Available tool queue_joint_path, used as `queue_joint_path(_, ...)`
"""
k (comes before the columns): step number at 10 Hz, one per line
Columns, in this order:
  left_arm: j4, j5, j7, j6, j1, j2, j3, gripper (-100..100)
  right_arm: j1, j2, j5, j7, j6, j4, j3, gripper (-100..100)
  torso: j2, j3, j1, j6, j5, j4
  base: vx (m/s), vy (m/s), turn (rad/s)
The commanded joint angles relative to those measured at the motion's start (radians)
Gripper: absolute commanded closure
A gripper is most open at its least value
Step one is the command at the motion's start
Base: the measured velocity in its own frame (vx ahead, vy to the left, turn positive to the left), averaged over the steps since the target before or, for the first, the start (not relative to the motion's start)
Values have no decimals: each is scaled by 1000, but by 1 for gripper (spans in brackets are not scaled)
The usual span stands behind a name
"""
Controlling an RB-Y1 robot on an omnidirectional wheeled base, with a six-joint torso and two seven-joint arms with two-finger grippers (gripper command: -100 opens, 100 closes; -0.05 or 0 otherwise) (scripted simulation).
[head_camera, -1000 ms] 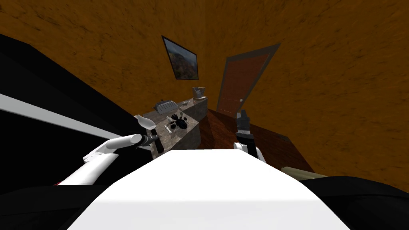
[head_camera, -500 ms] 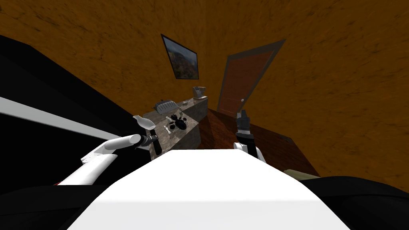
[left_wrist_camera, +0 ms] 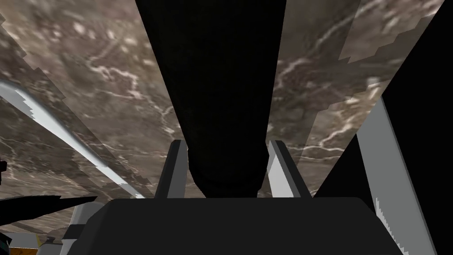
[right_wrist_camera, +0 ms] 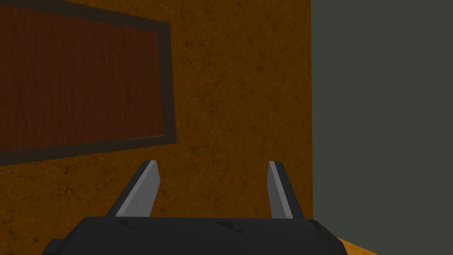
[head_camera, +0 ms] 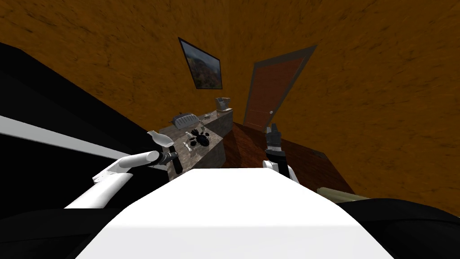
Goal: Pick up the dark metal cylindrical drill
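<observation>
A dark cylindrical drill (left_wrist_camera: pixel 221 88) runs out from between the fingers of my left gripper (left_wrist_camera: pixel 226 144), which press its two sides; the gripper is shut on it. Behind the drill lies a brown-grey marbled counter top (left_wrist_camera: pixel 97 88). In the head view the drill (head_camera: pixel 178 164) shows as a short dark bar under my left gripper (head_camera: pixel 173 158), at the near end of the counter (head_camera: pixel 217 135). Whether the drill touches the top I cannot tell. My right gripper (right_wrist_camera: pixel 212 164) stands open and holds nothing; it is raised to the right of the counter (head_camera: pixel 272 130).
On the counter stand a white vase (head_camera: pixel 161 138) close to my left hand, a cluster of small black things (head_camera: pixel 201 137), a grey ribbed object (head_camera: pixel 185 120) and a grey box (head_camera: pixel 223 104) at the far end. A brown door (head_camera: pixel 269 99) lies beyond.
The whole head picture has shifted slightly, so I have moved a little. My left gripper keeps its hold on the drill; the right arm has not moved.
</observation>
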Motion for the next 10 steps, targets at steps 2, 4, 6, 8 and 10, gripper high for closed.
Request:
queue_joint_path(2,-45,-27,75,22,-6,13,-30,100,0,0,0,0,0,0,0,0,1,1,1,-1,0,0,-64,72,-214)
queue_joint_path(4,-77,-46,132,37,-8,23,-51,100,0,0,0,0,0,0,0,0,2,2,1,-2,0,0,-68,62,-128)
queue_joint_path(6,-77,-46,176,37,-8,23,-51,100,0,0,0,0,0,0,0,0,5,3,1,-3,0,1,-66,47,-32)
queue_joint_path(8,-109,-65,236,53,-10,32,-71,100,0,0,0,0,0,0,0,0,4,3,0,-2,-1,1,-80,65,-106)
queue_joint_path(10,-141,-85,285,69,-12,42,-91,100,0,0,0,0,0,0,0,0,3,2,-1,-3,-1,1,-51,42,-80)
